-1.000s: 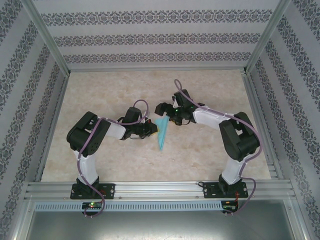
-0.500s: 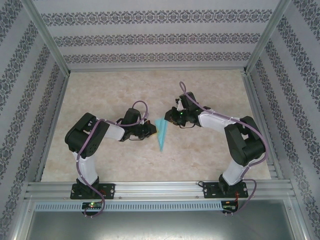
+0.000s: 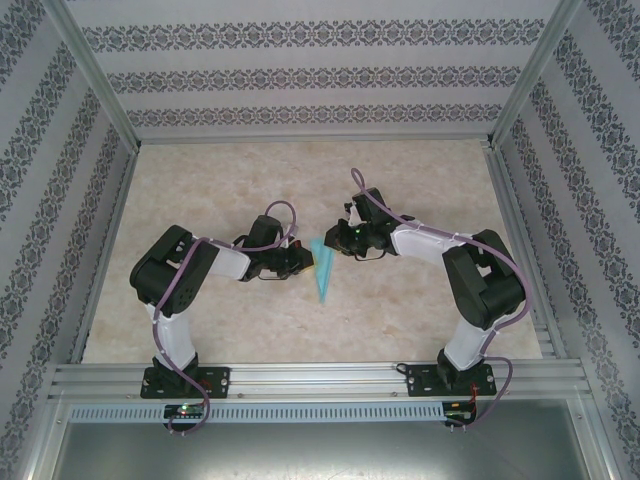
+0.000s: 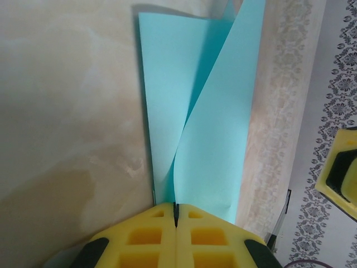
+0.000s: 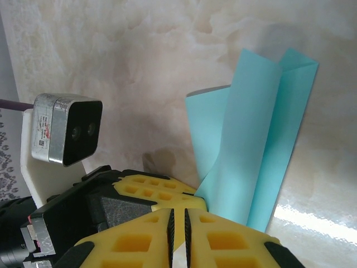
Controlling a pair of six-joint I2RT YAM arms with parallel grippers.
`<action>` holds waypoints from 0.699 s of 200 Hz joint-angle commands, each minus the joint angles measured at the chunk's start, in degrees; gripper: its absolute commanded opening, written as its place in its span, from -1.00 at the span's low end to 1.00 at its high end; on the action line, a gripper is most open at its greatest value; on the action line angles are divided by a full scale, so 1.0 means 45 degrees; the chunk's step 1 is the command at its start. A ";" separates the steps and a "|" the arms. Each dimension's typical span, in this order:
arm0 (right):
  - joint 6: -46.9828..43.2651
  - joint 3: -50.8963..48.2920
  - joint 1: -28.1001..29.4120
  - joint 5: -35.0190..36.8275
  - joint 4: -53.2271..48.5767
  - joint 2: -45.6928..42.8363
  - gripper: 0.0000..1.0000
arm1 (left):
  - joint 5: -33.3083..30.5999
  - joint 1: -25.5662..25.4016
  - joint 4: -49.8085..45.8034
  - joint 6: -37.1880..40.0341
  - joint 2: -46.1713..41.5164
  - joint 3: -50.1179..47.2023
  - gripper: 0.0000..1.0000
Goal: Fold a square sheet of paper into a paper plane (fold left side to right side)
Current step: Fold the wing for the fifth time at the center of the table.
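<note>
Right gripper (image 3: pixel 333 240) has eased left toward the narrow, pointed, light turquoise-blue paper plane (image 3: pixel 322 272) and now sits at its wide far end; the folded paper looks slimmer from above than a second ago; it lies on the beige marbled table (image 3: pixel 220 190) between the two arms, tip pointing toward the bases; left gripper (image 3: pixel 304 263) comes in at its left edge, yellow pads squeezed flat together with the paper pinched in the seam; from the left wrist, one layer lies flat while a second flap curls up from the crease; on the right wrist, the pads are drawn to a thin slit, the paper's end hidden behind one pad, so whether it is pinched I cannot tell.
</note>
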 commanded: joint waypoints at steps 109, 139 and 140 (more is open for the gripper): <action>-0.0019 0.0271 -0.0144 0.0866 -0.0761 0.0613 -0.05 | -0.0038 -0.0148 -0.1036 0.0534 -0.0573 0.0558 -1.00; 0.0139 0.0285 -0.0136 0.0380 -0.0178 0.1067 0.04 | 0.0025 -0.0166 -0.0940 0.0501 -0.0367 0.0603 -1.00; 0.0147 0.0287 -0.0141 0.0360 -0.0151 0.1087 0.04 | 0.0021 -0.0166 -0.0932 0.0498 -0.0348 0.0612 -1.00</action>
